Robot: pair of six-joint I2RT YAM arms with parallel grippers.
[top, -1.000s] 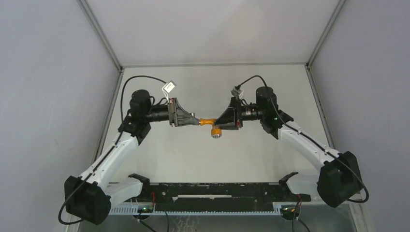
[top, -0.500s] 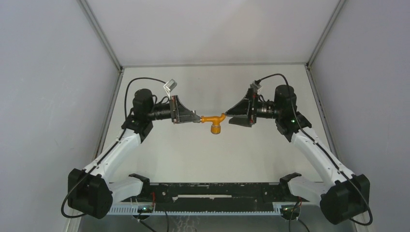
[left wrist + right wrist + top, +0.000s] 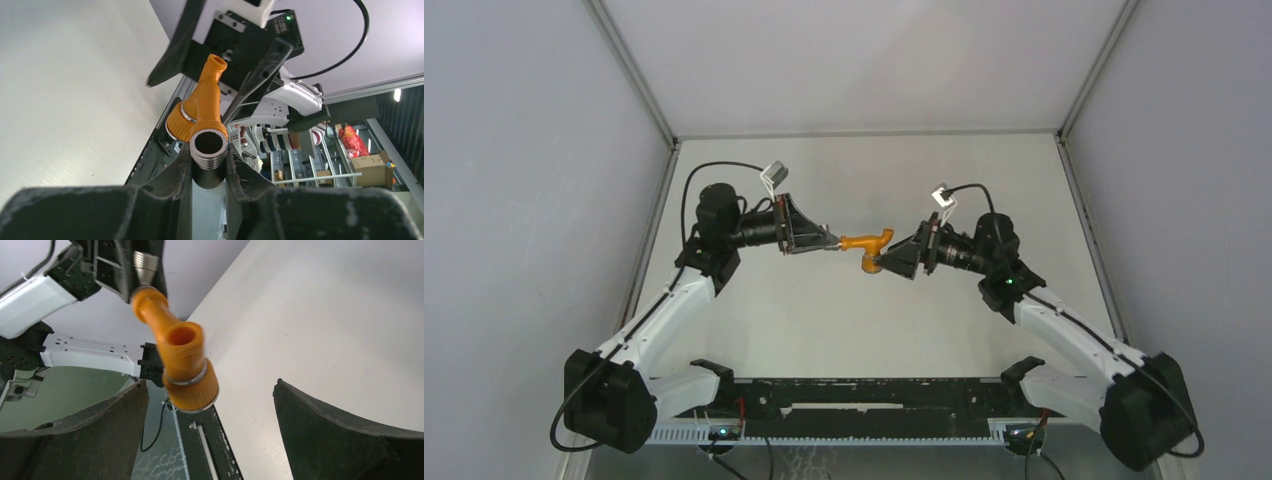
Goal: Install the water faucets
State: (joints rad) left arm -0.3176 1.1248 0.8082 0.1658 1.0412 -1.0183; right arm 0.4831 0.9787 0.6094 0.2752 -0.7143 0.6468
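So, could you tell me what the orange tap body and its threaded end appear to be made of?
The orange tap body looks like moulded plastic: uniform opaque colour, soft satin sheen. Its threaded end, clamped in the left tool, looks like metal, perhaps steel or plated brass: silvery grey, crisp threads, bright glints. The thin ring near its flared end also looks metallic.

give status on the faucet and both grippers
Left gripper shut on the faucet by its threaded metal end. Right gripper open, straddling the orange body. Nothing blocking.
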